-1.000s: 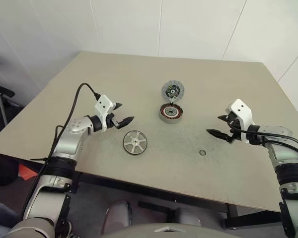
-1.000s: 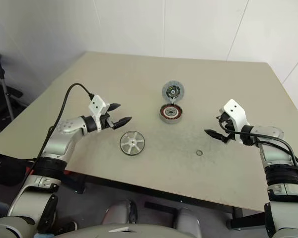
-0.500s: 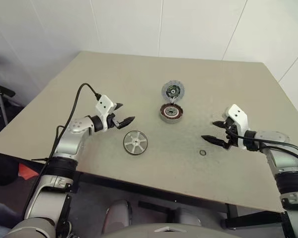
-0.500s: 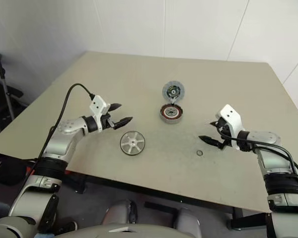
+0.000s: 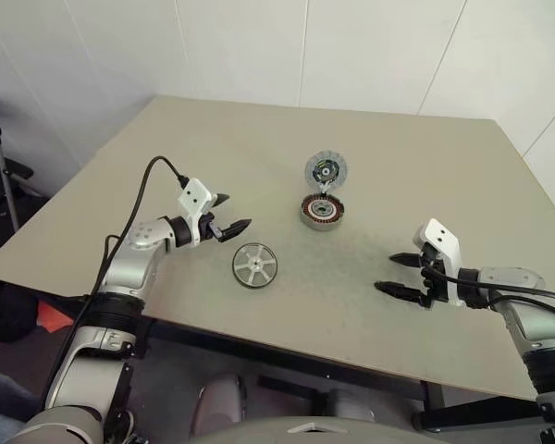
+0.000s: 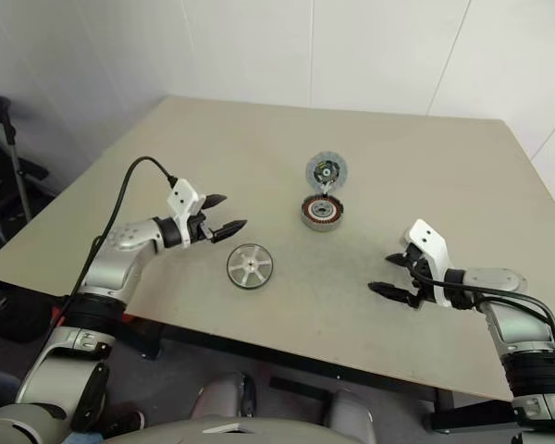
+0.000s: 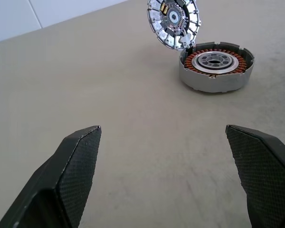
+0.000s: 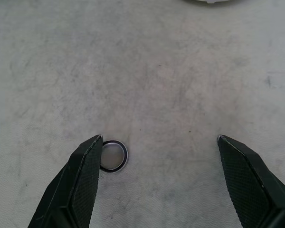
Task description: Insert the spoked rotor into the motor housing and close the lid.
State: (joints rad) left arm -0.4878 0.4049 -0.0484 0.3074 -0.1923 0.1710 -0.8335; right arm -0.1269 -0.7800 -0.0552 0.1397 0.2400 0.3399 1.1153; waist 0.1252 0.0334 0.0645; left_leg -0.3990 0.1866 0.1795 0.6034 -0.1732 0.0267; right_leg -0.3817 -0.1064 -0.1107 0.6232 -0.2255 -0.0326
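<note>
Lying flat at lower centre, the spoked rotor (image 5: 254, 265) looks rigid, weighty and slick, best pinched across its thick rim, below the motor housing (image 5: 320, 211) with lid (image 5: 325, 172) raised, while left gripper (image 5: 229, 224) and right gripper (image 5: 400, 277) gape empty.

Matt beige tabletop (image 5: 259, 157), faintly scuffed. Spoked rotor (image 5: 254, 265) of bright, smooth silver metal. Motor housing (image 7: 216, 66) of dull grey metal with coppery windings inside. Ribbed metal lid (image 7: 173, 23). Black, finely textured fingers (image 8: 80, 185) on the right end effector
</note>
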